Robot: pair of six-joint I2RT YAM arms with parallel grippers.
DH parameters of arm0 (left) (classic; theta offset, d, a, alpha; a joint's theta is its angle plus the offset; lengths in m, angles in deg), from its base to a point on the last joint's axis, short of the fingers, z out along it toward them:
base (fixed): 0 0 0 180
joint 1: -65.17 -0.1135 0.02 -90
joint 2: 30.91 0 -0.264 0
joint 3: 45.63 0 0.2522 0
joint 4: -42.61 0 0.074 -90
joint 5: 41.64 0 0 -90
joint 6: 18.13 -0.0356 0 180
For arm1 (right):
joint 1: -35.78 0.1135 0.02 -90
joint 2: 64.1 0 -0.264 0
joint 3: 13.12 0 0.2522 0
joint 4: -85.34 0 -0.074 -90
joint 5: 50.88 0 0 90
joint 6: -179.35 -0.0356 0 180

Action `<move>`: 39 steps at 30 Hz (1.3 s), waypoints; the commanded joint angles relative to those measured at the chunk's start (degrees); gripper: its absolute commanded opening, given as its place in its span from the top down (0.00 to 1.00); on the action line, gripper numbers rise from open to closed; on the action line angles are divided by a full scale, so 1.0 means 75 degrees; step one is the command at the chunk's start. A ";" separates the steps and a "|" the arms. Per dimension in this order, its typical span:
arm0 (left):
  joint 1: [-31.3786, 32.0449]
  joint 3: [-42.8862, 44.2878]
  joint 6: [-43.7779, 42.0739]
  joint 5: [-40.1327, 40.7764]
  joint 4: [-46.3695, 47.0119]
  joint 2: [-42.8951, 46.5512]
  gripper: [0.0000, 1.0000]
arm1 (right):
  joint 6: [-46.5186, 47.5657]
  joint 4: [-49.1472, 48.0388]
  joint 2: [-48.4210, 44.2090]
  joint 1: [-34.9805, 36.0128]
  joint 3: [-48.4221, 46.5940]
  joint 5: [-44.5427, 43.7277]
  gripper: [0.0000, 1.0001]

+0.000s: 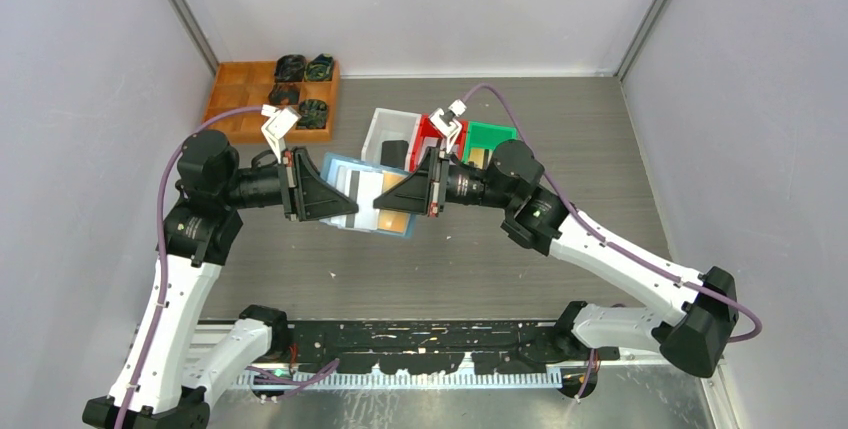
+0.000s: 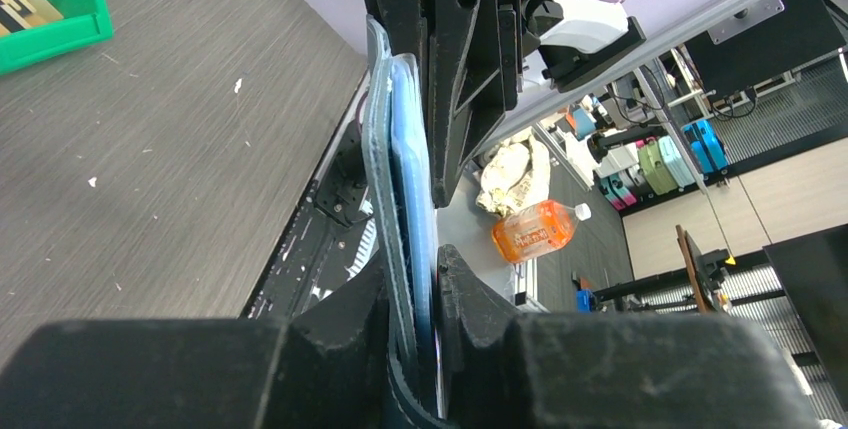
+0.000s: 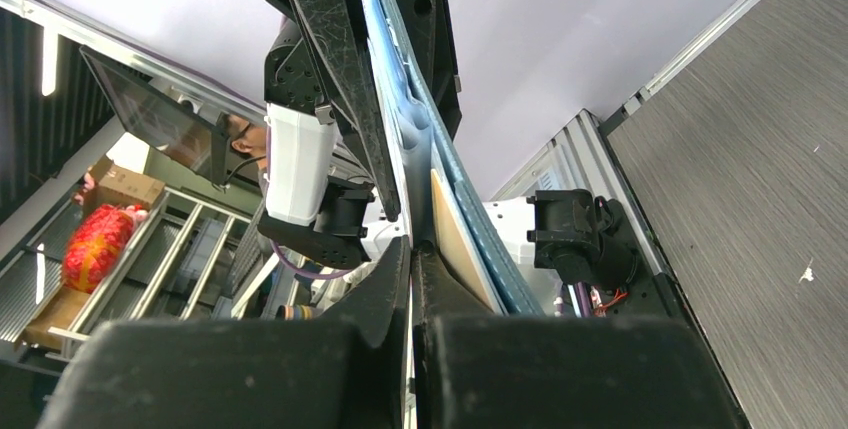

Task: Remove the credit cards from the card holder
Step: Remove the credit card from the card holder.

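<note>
My left gripper holds the slate-blue card holder [image 1: 345,171] in the air between the grippers above the table's middle. My left gripper [image 1: 354,211] is shut on the holder's left edge; the left wrist view shows the holder [image 2: 400,149] edge-on, clamped in that gripper [image 2: 415,261]. My right gripper [image 1: 377,204] faces it from the right. In the right wrist view this gripper [image 3: 412,245] is shut on a thin pale card. A tan-orange credit card [image 3: 460,239] lies just outside its right finger, against the holder's stitched wall [image 3: 492,254]. The tan card [image 1: 398,222] also shows from above.
A white bin [image 1: 385,129], a red bin [image 1: 430,132] and a green bin [image 1: 490,137] stand just behind the grippers. A wooden compartment tray [image 1: 245,99] with dark objects sits at the back left. The green bin [image 2: 50,14] also shows in the left wrist view.
</note>
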 commanded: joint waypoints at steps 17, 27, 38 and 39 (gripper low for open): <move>-0.0019 0.0146 0.0439 -0.0198 0.0858 0.0158 0.91 | -0.0496 -0.1544 -0.0460 -0.0008 0.0704 -0.0405 0.84; -0.0019 0.0140 0.0546 -0.0183 0.0984 0.0175 0.91 | -0.1248 -0.2727 -0.0082 0.0001 0.0804 -0.0448 0.84; -0.0019 0.0217 0.0519 -0.0144 0.0940 0.0143 0.83 | -0.0966 -0.2335 -0.0649 -0.0001 0.1159 -0.0614 0.99; -0.0019 0.0227 0.0519 -0.0135 0.0940 0.0146 0.83 | -0.0948 -0.2296 -0.0687 -0.0014 0.1180 -0.0635 0.99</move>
